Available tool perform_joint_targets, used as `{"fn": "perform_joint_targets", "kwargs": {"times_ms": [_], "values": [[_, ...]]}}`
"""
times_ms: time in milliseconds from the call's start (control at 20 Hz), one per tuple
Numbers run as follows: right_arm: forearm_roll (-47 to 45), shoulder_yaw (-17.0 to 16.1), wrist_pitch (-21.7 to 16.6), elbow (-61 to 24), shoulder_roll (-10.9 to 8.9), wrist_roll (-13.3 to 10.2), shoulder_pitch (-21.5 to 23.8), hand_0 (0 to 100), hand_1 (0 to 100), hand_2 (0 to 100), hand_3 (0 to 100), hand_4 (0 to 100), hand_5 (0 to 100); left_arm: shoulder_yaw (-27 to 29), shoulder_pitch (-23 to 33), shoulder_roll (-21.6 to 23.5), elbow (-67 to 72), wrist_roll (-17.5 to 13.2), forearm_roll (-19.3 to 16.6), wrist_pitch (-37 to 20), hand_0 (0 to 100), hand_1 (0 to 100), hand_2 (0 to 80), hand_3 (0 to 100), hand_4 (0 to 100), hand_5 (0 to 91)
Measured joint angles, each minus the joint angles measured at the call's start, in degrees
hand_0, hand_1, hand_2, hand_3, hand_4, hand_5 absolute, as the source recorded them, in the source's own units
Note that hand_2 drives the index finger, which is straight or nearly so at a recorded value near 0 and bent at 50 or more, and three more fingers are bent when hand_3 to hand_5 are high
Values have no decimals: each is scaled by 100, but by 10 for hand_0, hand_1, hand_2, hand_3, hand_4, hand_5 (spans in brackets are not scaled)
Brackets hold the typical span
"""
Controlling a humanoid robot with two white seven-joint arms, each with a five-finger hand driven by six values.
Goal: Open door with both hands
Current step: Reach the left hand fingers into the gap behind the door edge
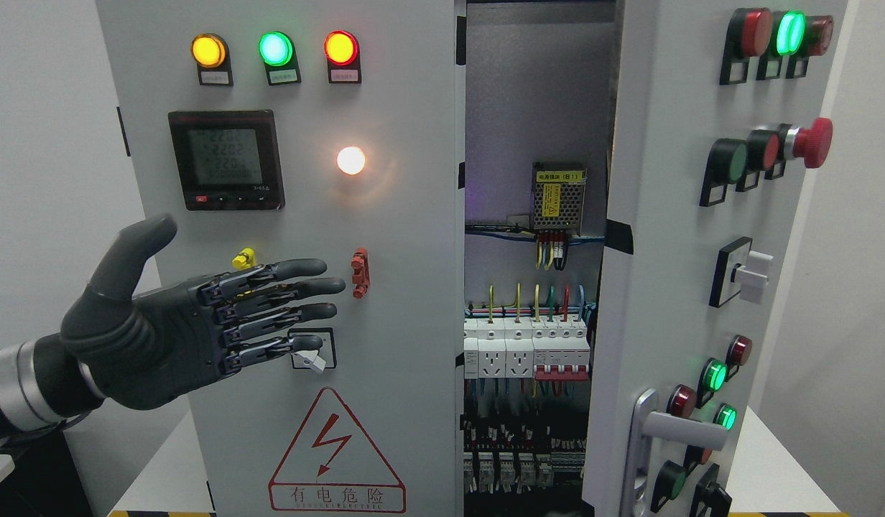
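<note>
The left hand [198,316] comes in from the lower left with its fingers stretched out flat and thumb raised, holding nothing, in front of the left door [385,287], which looks closed; whether the fingertips touch the panel is hard to tell. Right of it, breakers [525,348] and wiring show inside the cabinet. The right door [672,287] stands swung open, its handle [665,431] low down.

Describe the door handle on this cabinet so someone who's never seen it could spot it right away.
Start at the grey electrical cabinet and find its right door, which is swung open and carries rows of round buttons. Go down to the door's lower inner edge, below the green lit buttons. The handle is the silver metal lever on a tall plate, the only long horizontal bar among round knobs.
</note>
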Motion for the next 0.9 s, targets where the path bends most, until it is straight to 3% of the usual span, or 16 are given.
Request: {"fn": "perform_joint_targets", "kwargs": {"times_ms": [401,902], "values": [[0,-1,0,0,0,0,6,0,0,0,0,0,0,-737,-612,-896,417,10,118,12,0,0,0,0,44,0],[0,-2,0,0,0,-1,7,0,0,0,0,0,0,-1090,-918,-1904,782,-25,264,21,0,0,0,0,43,0]]}}
